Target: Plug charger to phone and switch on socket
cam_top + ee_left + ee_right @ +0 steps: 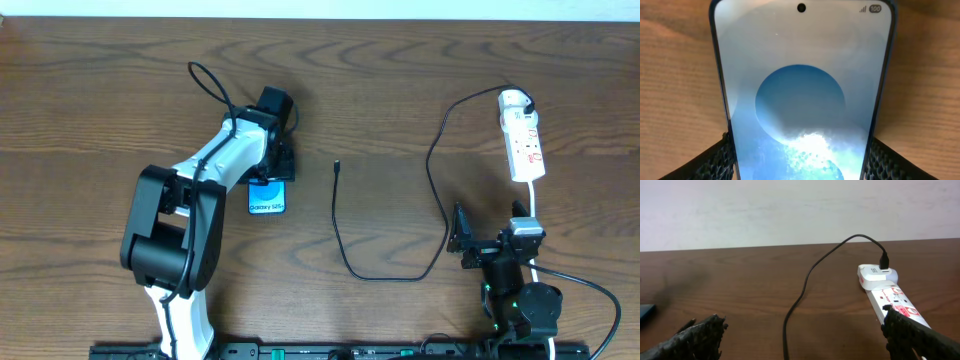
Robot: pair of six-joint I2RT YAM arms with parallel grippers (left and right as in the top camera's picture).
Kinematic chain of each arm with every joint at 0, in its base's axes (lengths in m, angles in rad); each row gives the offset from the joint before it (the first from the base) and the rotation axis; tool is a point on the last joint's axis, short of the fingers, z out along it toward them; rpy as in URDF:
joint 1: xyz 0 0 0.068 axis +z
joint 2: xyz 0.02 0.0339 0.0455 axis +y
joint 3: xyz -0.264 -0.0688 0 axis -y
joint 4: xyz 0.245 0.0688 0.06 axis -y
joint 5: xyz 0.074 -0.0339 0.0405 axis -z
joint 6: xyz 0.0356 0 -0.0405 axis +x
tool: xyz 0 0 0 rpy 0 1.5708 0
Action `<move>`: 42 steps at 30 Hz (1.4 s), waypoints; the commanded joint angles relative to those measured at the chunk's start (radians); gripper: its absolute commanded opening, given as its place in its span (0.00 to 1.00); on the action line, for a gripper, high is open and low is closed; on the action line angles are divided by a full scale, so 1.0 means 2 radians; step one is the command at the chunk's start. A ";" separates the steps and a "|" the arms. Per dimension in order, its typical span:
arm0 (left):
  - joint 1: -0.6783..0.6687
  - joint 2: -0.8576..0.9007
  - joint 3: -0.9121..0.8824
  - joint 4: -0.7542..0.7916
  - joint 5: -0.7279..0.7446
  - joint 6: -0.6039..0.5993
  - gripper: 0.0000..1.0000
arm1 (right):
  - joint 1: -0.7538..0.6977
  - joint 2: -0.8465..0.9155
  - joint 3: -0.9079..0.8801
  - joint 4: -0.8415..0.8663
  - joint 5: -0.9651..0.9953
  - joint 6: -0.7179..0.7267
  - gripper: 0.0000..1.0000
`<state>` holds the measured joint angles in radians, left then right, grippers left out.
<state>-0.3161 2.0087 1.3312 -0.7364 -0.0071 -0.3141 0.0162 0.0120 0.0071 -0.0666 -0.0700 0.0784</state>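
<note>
Overhead first: the left gripper [272, 172] is down on the slim, black-edged phone with the bright blue screen [267, 197], out on the left half of the dark wood-grain table [100, 80]. The phone's long axis runs straight away from the robot. The long thin black charger cable [345, 250] lies mid-table, and its small black plug [338, 165] sits free just to the right of the phone, not touching it, with that stretch of cable running parallel to the phone. The left arm is much nearer the plug, but it looks busy. The right gripper [488, 232] hovers just short of the narrow white power strip [525, 150]. In the left wrist view, the mesh-covered fingers [715, 162] meet both long edges of the phone [800, 75], pinching it across its width, screen up. In the right wrist view, the right gripper [802, 317] is spread wide with nothing in it. The strip [895, 297] lies ahead and to the right, and the cable [805, 287] rises into a white adapter [877, 275] at its far end. A pale bare wall [790, 210] stands behind.
</note>
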 commanded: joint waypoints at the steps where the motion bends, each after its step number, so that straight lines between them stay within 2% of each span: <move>1: 0.001 0.008 0.024 -0.014 -0.014 0.001 0.68 | -0.001 -0.003 -0.001 -0.002 0.002 -0.002 0.99; 7: 0.001 -0.012 0.035 -0.024 -0.008 0.000 0.68 | -0.001 -0.003 -0.001 -0.002 0.002 -0.002 0.99; 17: 0.003 -0.067 0.035 -0.022 0.068 -0.007 0.68 | -0.001 -0.003 -0.001 -0.002 0.002 -0.002 0.99; 24: 0.013 -0.097 0.035 -0.020 0.121 -0.056 0.68 | -0.001 -0.003 -0.001 -0.002 0.002 -0.002 0.99; 33: 0.017 -0.106 0.035 -0.002 0.222 -0.144 0.68 | -0.001 -0.003 -0.001 -0.002 0.002 -0.003 0.99; 42: 0.018 -0.106 0.035 0.023 0.326 -0.199 0.68 | -0.001 -0.003 -0.001 -0.002 0.002 -0.003 0.99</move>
<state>-0.2840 1.8286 1.3750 -0.6964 0.5282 -0.6350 0.0162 0.0120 0.0071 -0.0666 -0.0700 0.0784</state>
